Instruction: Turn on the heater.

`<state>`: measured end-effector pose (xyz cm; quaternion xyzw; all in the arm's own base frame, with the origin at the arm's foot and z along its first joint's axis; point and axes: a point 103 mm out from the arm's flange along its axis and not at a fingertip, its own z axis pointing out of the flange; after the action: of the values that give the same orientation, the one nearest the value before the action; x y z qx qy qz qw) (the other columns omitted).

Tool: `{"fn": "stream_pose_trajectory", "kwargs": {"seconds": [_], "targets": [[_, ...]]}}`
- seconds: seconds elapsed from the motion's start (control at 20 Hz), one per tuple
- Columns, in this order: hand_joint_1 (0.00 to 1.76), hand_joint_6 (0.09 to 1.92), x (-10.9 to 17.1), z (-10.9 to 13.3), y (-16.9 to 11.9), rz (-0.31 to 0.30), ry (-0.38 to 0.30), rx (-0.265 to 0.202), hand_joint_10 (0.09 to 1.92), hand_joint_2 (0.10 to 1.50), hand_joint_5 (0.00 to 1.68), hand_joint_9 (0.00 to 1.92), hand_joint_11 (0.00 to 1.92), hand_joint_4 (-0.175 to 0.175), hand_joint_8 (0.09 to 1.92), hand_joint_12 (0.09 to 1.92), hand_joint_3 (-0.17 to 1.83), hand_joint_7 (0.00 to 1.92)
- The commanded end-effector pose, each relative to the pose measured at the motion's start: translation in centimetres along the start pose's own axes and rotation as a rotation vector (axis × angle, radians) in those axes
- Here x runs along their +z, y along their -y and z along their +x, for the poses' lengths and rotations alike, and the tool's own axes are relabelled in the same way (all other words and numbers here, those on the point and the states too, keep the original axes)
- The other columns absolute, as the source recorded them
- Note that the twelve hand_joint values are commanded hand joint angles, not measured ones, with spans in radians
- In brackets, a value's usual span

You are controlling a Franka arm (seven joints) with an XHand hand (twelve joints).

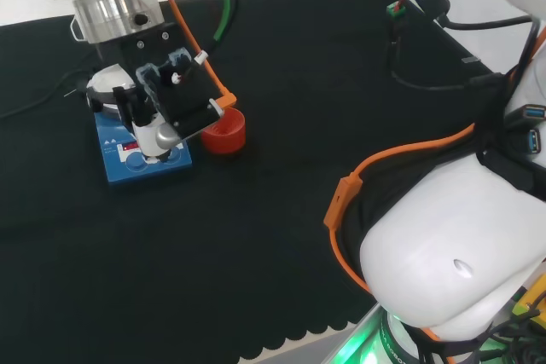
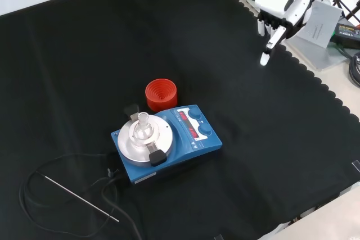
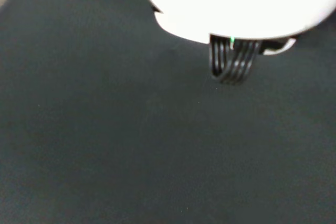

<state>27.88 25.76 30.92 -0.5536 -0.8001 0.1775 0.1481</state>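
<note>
The hand (image 2: 279,9) hangs at the cloth's far right edge in the front view, one finger extended, the rest curled, holding nothing; the blue heater (image 2: 167,141) sits well apart, lower-left, knobs facing right

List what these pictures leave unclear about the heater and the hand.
- Heater: in the head view the hand covers its top plate and part of the panel.
- Panel display: lit red in the front view, but too small to read.
- Contact: the front view shows the hand far from the heater; wrist view blurred.
</note>
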Motion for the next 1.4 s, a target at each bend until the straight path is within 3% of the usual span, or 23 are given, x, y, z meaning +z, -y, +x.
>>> {"fn": "stream_pose_trajectory", "kwargs": {"seconds": [0.05,0.45,1.4], "targets": [[1.55,0.55,0.9,-0.3,-2.9,0.026,-0.009,0.003,1.27,0.5,0.07,1.6,1.3,-0.048,1.41,1.15,1.24,1.55],[1.56,0.53,1.2,-3.2,-5.1,0.038,-0.043,0.062,1.33,0.46,0.07,1.63,1.32,-0.045,1.45,1.23,1.33,1.59],[1.55,0.51,2.2,-5.6,-9.0,0.086,-0.057,0.125,1.36,0.44,0.07,1.64,1.33,-0.047,1.46,1.25,1.39,1.6]]}}
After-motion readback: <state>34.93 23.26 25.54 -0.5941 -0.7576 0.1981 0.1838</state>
